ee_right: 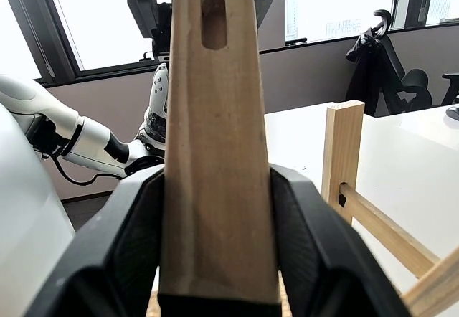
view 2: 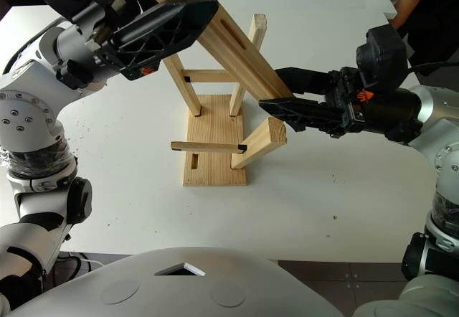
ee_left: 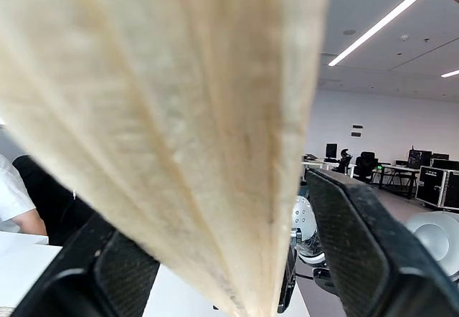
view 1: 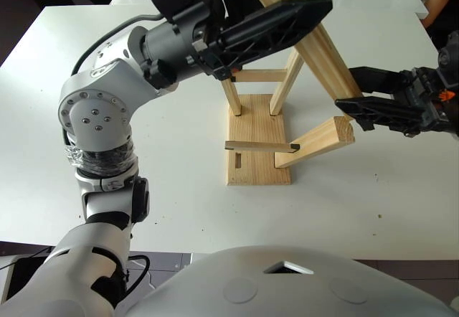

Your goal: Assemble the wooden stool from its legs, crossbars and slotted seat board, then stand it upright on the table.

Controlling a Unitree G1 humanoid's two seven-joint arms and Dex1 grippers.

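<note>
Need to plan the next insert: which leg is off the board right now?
The raised leg clamped by the left gripper and right gripper. Two upright legs stand in the seat board; the leaning leg rests on it.

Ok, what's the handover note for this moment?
Left gripper shut on the fourth leg high up, right gripper shut on its lower end; it hangs tilted over the seat board, which lies flat on the table. Done: two far legs stand in the board, joined by the far crossbar. The third leg leans at the near right corner, near crossbar plugged in, other end free. Left: fit the fourth leg into the open near left slot, stand stool upright.
</note>
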